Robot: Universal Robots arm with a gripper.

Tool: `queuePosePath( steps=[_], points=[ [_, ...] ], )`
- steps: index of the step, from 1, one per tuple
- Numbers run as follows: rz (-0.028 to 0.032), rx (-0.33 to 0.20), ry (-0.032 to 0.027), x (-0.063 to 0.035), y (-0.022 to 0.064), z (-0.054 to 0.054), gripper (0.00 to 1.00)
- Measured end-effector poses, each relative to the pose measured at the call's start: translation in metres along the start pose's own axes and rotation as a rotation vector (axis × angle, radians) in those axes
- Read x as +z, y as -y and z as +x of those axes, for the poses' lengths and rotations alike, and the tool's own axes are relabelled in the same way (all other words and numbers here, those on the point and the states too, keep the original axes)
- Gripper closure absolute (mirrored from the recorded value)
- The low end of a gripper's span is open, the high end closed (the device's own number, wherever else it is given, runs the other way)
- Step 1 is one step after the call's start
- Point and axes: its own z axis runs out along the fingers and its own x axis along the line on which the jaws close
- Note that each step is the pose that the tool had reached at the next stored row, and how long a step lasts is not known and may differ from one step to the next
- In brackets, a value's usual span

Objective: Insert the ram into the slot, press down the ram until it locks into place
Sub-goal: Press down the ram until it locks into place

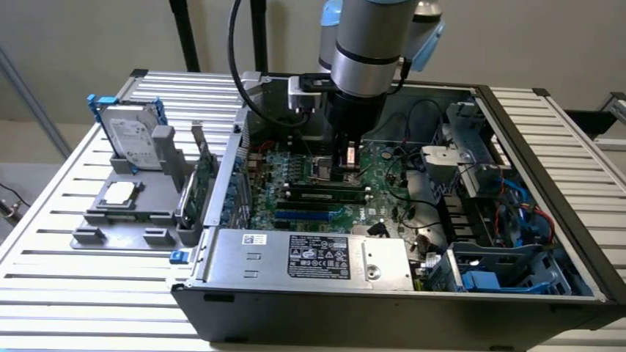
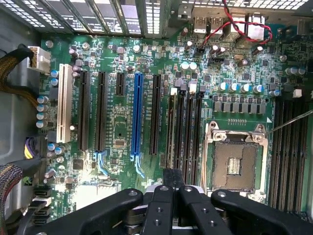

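The ram (image 1: 318,192) stands on edge in a memory slot of the motherboard (image 1: 293,165), beside the CPU socket (image 2: 239,164). In the wrist view the ram (image 2: 171,129) is a thin greenish strip in the slot farthest from the socket, among several parallel black slots (image 2: 188,129). My gripper (image 1: 347,177) hangs straight down inside the open PC case, over one end of the ram. Its black fingers (image 2: 166,178) are pressed together, and the gripper (image 2: 173,172) is shut at the ram's top edge. I cannot tell whether it touches the ram.
The case wall (image 1: 547,169) and a drive cage with blue cables (image 1: 489,198) stand on the exterior view's right. The power supply (image 1: 313,257) closes the near side. A grey fixture holding a hard drive (image 1: 132,143) sits on the table on the exterior view's left. A red-black wire (image 2: 230,24) loops near the ports.
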Motion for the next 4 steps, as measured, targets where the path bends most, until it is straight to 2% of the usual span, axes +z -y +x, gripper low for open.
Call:
queuePosePath(
  steps=[4],
  points=[
    [0.0, 0.0, 0.0, 0.0, 0.0, 0.0, 0.89]
  ],
)
